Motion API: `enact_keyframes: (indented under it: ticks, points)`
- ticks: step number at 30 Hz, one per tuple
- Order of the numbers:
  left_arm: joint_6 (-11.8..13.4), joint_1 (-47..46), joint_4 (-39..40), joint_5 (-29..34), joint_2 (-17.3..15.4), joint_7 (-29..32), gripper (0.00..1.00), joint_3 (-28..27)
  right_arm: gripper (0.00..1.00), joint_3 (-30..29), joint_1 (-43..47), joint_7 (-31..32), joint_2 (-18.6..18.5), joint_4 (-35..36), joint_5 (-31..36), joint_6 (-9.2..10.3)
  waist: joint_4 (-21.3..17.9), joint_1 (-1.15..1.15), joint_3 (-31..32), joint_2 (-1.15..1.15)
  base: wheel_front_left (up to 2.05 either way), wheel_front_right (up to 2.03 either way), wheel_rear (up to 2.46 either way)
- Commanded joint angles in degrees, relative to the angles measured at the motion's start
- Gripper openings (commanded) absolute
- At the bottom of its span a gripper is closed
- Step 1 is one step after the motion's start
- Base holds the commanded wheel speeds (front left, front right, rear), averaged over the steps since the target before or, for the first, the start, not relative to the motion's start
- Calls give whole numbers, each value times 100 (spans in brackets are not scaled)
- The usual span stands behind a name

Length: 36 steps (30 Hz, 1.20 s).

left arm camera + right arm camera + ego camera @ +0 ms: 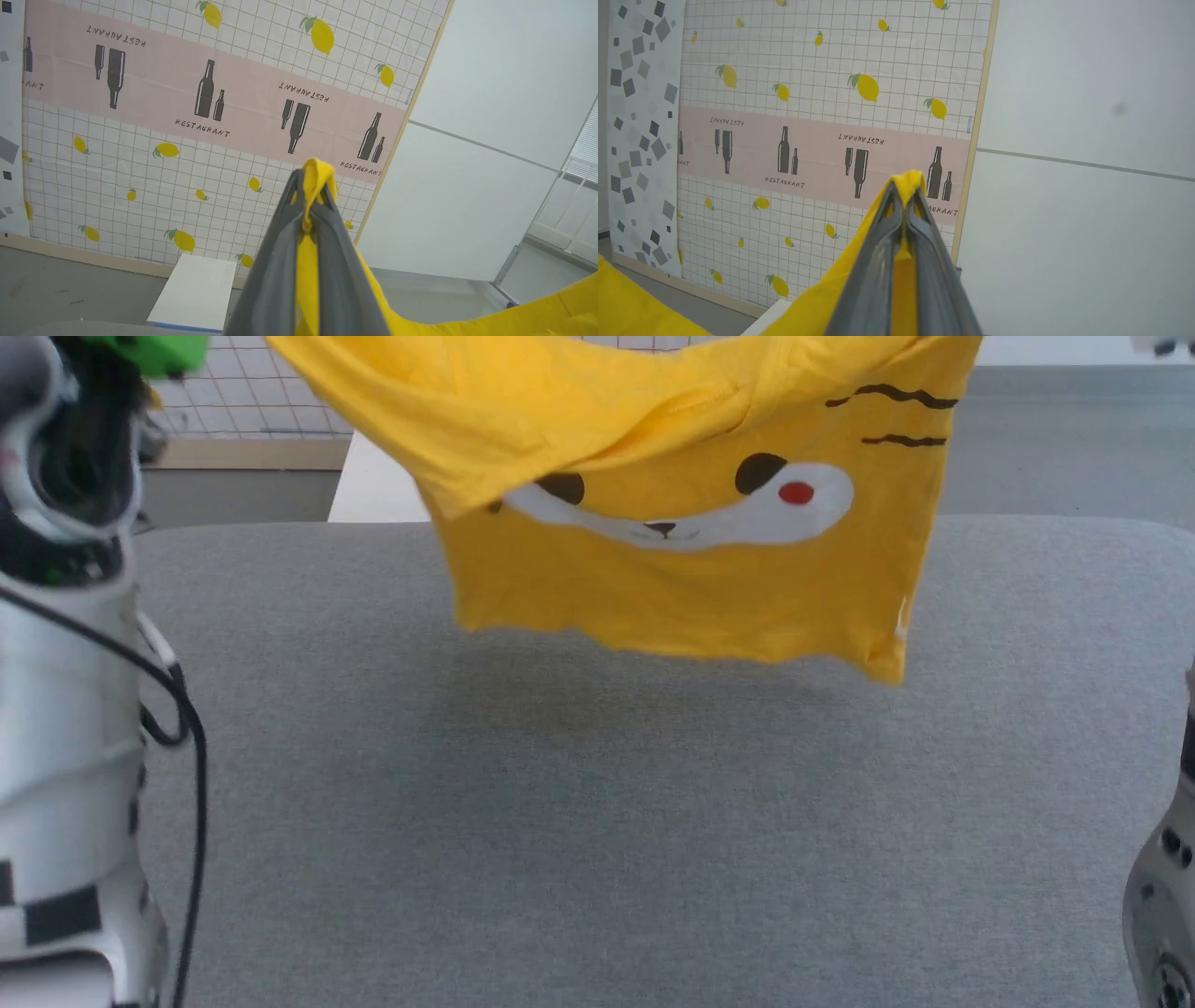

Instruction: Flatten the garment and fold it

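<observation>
The grey padded surface [597, 821] spreads wide across my head view; above its far edge, near the middle, the garment [691, 597] hangs spread in the air, tiger face toward me, a fold of plain yellow drooping across the eyes from the upper left; its bottom hem seems to float just clear of the surface, with a soft shadow beneath, though from this angle I can't rule out a light touch; my left gripper [312, 186] is clenched on a bunched pinch of the yellow cloth; my right gripper [905, 193] is clamped on another pinch the same way.
</observation>
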<state>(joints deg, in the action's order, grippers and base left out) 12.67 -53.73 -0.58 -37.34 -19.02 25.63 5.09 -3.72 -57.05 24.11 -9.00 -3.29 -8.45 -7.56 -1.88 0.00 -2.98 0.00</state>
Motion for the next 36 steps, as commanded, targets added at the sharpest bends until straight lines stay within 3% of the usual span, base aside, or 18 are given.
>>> enact_keyframes:
  ticks: [1, 9, 16, 23, 28, 36]
  points:
    - [19, -263, -67, 50, -87, 134, 0, 53, 0, 46, -189, 53, -17, -97, 29, 8, -58, 0, -27, 0, 0, 0, 0]
    - [275, -1170, -626, 205, -290, 952, 0, 271, 0, 313, -782, 534, 48, -595, 60, 8, -242, 0, -336, 0, 0, 0, 0]
    - [384, -1835, -1083, 548, -306, 849, 0, 464, 0, 348, -1483, 569, 182, -1062, 386, 8, -373, 0, -1194, 0, 0, 0, 0]
    - [428, -3012, -1703, 804, -105, -127, 0, 366, 0, 262, -2619, 78, 277, -1769, 1027, 8, -431, 0, -2161, 0, 0, 0, 0]
    - [470, -3742, -2145, 852, 64, -1004, 0, 163, 0, 307, -3376, -402, 145, -2159, 1506, 8, -332, 0, -2610, 0, 0, 0, 0]
    - [66, -4088, -2717, 690, 116, -1924, 0, -10, 0, 256, -3870, -1102, -120, -2675, 1884, 8, -155, 0, -3158, 0, 0, 0, 0]
